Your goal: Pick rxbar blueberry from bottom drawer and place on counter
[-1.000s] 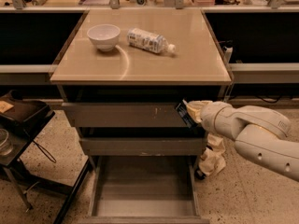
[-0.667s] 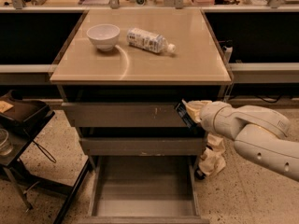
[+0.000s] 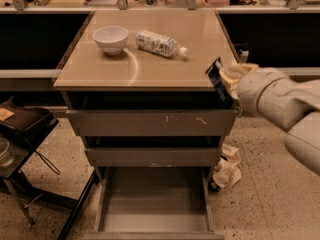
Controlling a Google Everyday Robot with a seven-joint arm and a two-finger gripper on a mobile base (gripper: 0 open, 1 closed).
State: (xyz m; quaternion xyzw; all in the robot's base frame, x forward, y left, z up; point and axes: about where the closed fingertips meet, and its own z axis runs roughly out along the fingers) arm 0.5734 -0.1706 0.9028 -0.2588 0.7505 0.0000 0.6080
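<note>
The rxbar blueberry (image 3: 219, 82), a dark flat bar, is held upright in my gripper (image 3: 227, 81) at the right front corner of the counter (image 3: 150, 69), level with its rim. The gripper is shut on the bar, and its pale fingers (image 3: 234, 75) wrap the bar's right side. The bottom drawer (image 3: 155, 204) stands pulled open below, with a bare grey floor showing nothing in it.
A white bowl (image 3: 110, 38) and a clear bottle with a white label (image 3: 159, 43) lie on the back of the counter. Two closed grey drawer fronts (image 3: 150, 123) sit above the open drawer. A crumpled cloth (image 3: 227, 168) lies at the right, a dark stand (image 3: 22, 134) at the left.
My gripper has risen with the bar from beside the top drawer front up to the counter's right front corner. The camera view has not changed.
</note>
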